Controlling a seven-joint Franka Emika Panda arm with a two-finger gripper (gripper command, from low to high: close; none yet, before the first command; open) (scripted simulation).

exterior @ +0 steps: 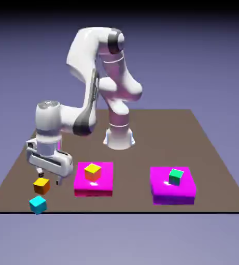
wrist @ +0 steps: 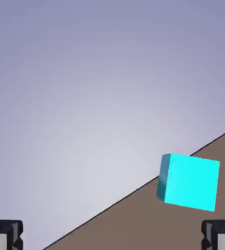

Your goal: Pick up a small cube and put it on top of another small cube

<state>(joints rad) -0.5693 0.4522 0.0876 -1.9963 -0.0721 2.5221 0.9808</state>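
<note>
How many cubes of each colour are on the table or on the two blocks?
Cyan: 1
Orange: 1
Yellow-topped: 1
Green: 1
Total: 4

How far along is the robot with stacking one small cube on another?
Nothing looks stacked yet. The small bright cyan cube sits on the brown table near its edge, and the small yellow-and-orange cube rests on a flat magenta block with nothing on top. The open fingers hold nothing. Left to do: grasp the cyan cube, carry it over and release it on the yellow one.
</note>
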